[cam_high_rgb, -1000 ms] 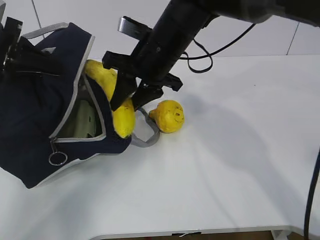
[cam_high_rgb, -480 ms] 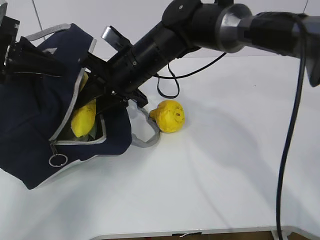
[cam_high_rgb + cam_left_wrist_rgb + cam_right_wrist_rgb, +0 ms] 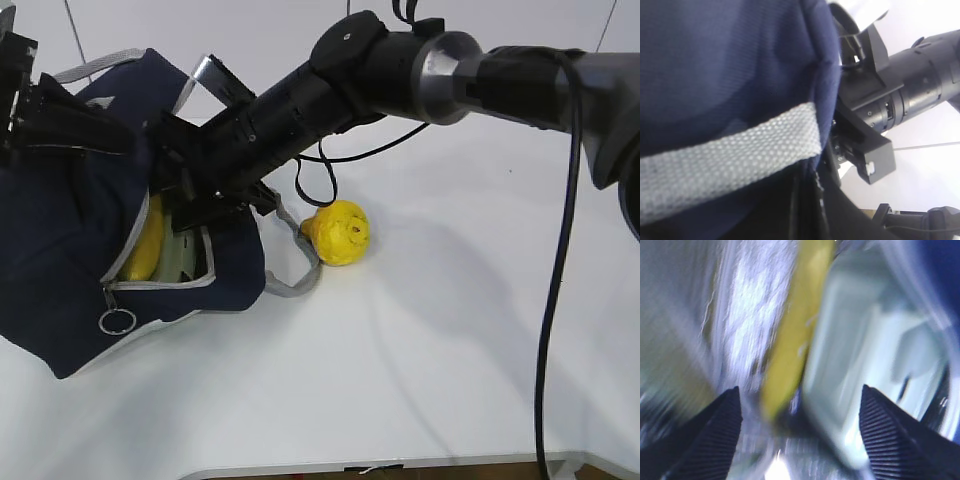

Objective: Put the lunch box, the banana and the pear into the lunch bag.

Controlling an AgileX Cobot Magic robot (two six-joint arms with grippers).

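Observation:
The navy lunch bag (image 3: 60, 250) lies at the left with its mouth facing right. My left gripper (image 3: 30, 110) is shut on its upper fabric by the grey webbing handle (image 3: 730, 155). My right gripper (image 3: 185, 205) reaches into the mouth, and its jaws stand wide open and empty (image 3: 800, 395). The banana (image 3: 145, 250) lies inside the bag beside the pale green lunch box (image 3: 182, 255). Both show blurred ahead of the right jaws, the banana (image 3: 795, 325) to the left of the lunch box (image 3: 860, 355). The pear (image 3: 340, 232) sits on the table to the right of the bag.
A grey handle loop (image 3: 295, 270) of the bag lies on the table against the pear. A metal zipper ring (image 3: 116, 320) hangs at the bag's front. The white table (image 3: 450, 330) stretches right and forward. Black cables (image 3: 330, 150) trail behind the right arm.
My right gripper moved left and deeper into the bag mouth with the banana. The banana went from sticking out of the mouth to lying inside, and the jaws are now open.

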